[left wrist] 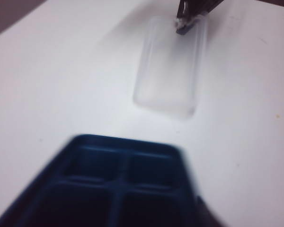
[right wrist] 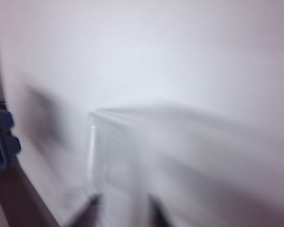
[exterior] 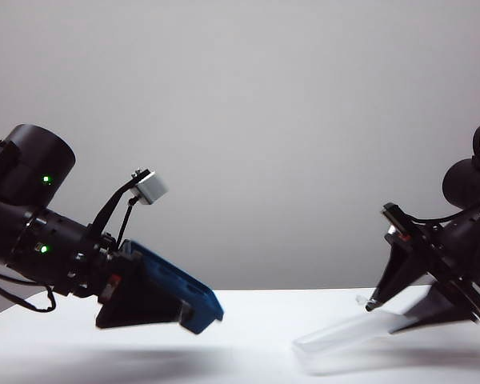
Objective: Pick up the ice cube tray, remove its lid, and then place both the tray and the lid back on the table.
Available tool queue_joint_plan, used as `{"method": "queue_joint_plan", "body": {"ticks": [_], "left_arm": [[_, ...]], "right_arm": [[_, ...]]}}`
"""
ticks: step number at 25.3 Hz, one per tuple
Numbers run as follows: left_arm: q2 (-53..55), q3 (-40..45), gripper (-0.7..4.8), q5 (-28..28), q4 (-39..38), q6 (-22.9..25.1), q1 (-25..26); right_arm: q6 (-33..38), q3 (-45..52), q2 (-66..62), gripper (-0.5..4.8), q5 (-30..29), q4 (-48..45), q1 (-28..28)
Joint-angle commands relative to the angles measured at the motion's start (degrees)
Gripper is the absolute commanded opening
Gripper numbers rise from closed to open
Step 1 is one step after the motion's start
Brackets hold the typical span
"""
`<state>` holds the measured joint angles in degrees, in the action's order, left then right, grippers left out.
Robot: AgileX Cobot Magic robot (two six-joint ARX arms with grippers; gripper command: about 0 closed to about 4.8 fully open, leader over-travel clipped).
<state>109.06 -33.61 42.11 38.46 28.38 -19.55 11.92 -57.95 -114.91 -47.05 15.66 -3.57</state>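
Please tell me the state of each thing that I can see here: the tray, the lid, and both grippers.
ice cube tray: lid off, tilted, above the table, held in the left gripper.
lid: separate from the tray, tilted, far end low at the table.
right gripper: at the lid's raised end; grip unclear.

The exterior camera is sitting low at the counter (exterior: 248,336) edge, looking level across it toward a blank wall. The left wrist camera is peering down over the ice cube tray (left wrist: 113,184) toward the lid (left wrist: 170,71). The right wrist camera is hovering close above the lid (right wrist: 146,161), sharing it with both others.
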Motion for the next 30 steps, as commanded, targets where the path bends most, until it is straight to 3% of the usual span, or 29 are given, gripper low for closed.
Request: {"method": "queue_joint_plan", "body": {"ticks": [1, 4, 6, 7, 11, 17, 23, 26, 28, 29, 30], "left_arm": [[-0.2, -0.1, 4.79, 0.1, 0.0, 0.1, 0.0], [-0.2, -0.1, 4.79, 0.1, -0.1, -1.0, 0.0], [-0.7, -0.1, 4.79, -2.5, 0.1, -2.1, 0.0], [-0.9, -0.1, 4.79, -4.2, 0.2, -2.1, 0.0], [-1.8, -0.1, 4.79, -6.5, 0.2, -2.1, 0.0], [-8.2, -0.1, 4.79, -11.0, 1.1, -2.0, 0.0], [-15.1, -0.1, 4.79, -12.6, 0.2, -2.5, 0.0], [-21.7, -0.1, 4.79, -12.3, -10.3, -1.2, 0.0], [-23.1, -0.1, 4.7, -14.3, -16.9, 3.6, 0.0], [-23.0, -0.1, 4.69, -17.6, -22.8, 9.4, 0.0], [-22.2, 0.0, 4.67, -19.0, -25.1, 11.7, 0.0]], "right_arm": [[-0.4, -0.1, 0.3, 2.33, 0.9, 0.2, 0.0], [-0.4, -0.2, 0.3, 2.52, 1.1, 0.2, 0.2], [-0.4, -0.2, 1.3, 3.49, 5.9, 0.1, 0.6], [-0.9, -0.2, 1.8, 3.68, 7.5, 0.2, 0.8], [-2.1, -0.2, 3.7, 3.69, 8.8, 0.6, 1.7], [-5.6, -0.2, 7.2, 3.69, 17.5, 3.2, 2.4], [-6.6, -0.2, 7.5, 3.69, 18.1, 6.0, 2.5], [-6.6, -0.2, 9.0, 3.69, 16.7, 6.8, 2.4], [-6.5, -0.2, 9.9, 3.69, 16.2, 6.9, 2.4], [-6.4, -0.2, 11.0, 3.69, 15.8, 6.9, 2.4], [-6.4, -0.2, 11.7, 3.69, 15.3, 6.8, 2.4]]}}
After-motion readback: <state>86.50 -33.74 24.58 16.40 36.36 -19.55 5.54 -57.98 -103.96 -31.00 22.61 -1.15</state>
